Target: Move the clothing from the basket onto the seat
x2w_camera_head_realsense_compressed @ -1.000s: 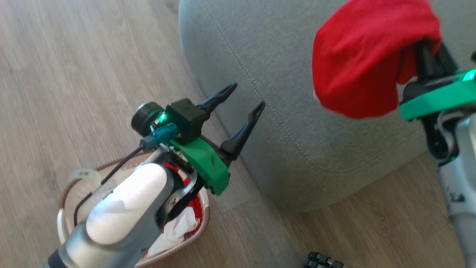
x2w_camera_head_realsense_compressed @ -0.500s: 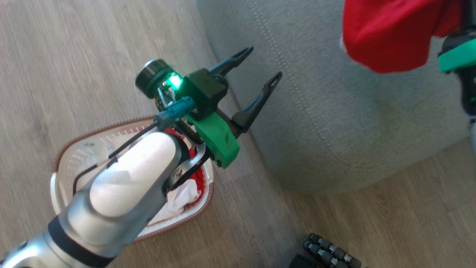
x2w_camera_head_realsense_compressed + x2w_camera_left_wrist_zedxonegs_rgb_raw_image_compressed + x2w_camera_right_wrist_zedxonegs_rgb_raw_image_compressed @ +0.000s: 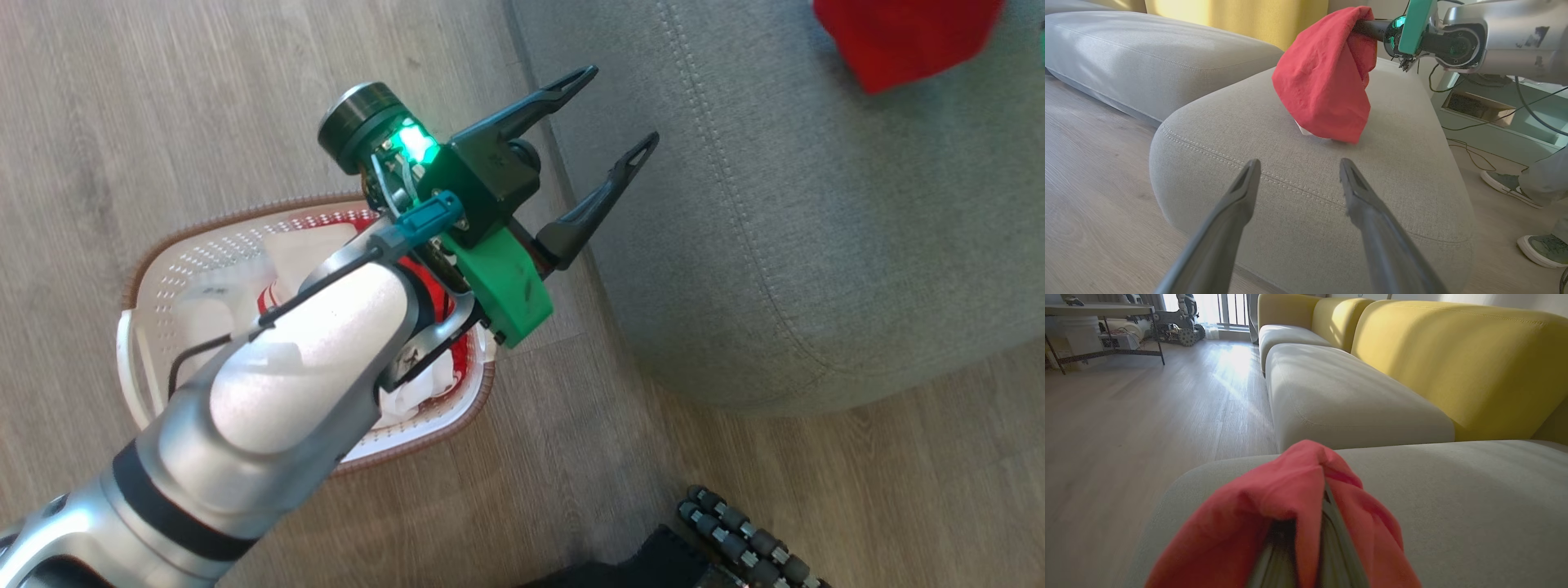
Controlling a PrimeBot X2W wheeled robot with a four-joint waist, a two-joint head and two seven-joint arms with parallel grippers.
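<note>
Head view: the left gripper (image 3: 620, 106) had its fingers spread wide and empty, pointing at the seat (image 3: 775, 245), while the striped garment (image 3: 408, 396) sat in the basket (image 3: 163, 269) right under that arm, behind the fingers rather than ahead. Left wrist view had the red garment (image 3: 1327, 81) hanging straight ahead, its bottom end touching the seat. Right wrist view: the right gripper (image 3: 1306, 539) was pinched narrow on that red cloth over the seat, so I'd say the left arm was way nearer the basket.

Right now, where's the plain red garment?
Left wrist view: the plain red garment hangs draped over the right claw at upper centre, its lower end about touching the seat. Head view: top right corner.
</note>
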